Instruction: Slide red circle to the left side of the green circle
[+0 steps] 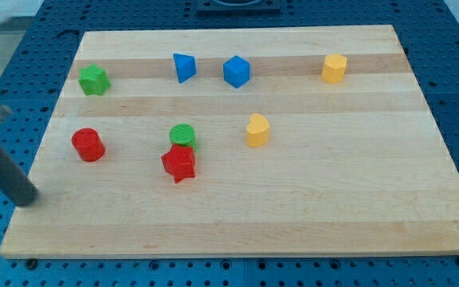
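Eight blocks lie on the wooden board [309, 215]: two red, two green, two blue, two yellow. There are no jaws, only a rod; my tip [29, 199] is moving at the board's left edge; the red circle [88, 144] sits just up-right of it; the green circle [183, 135] lies farther right, touching the red star [179, 163].

The green star [93, 80], blue triangle [183, 67], blue cube [236, 71] and both yellow blocks [257, 130] [334, 68] lie beyond, up-right.

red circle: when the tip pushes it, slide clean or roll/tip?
The red circle is squat with a flat top, so it probably slides without tipping. Being round, it may slip sideways off my tip if pushed off-centre. The wooden board looks smooth.
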`<action>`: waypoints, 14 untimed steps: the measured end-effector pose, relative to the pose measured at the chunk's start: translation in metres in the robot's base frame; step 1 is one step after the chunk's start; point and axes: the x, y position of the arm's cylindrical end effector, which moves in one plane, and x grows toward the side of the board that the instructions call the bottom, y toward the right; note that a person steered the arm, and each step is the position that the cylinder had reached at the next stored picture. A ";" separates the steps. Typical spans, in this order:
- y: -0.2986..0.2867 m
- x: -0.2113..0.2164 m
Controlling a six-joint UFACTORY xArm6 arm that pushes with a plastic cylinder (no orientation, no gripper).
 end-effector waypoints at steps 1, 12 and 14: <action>-0.001 -0.014; 0.113 -0.067; 0.139 -0.067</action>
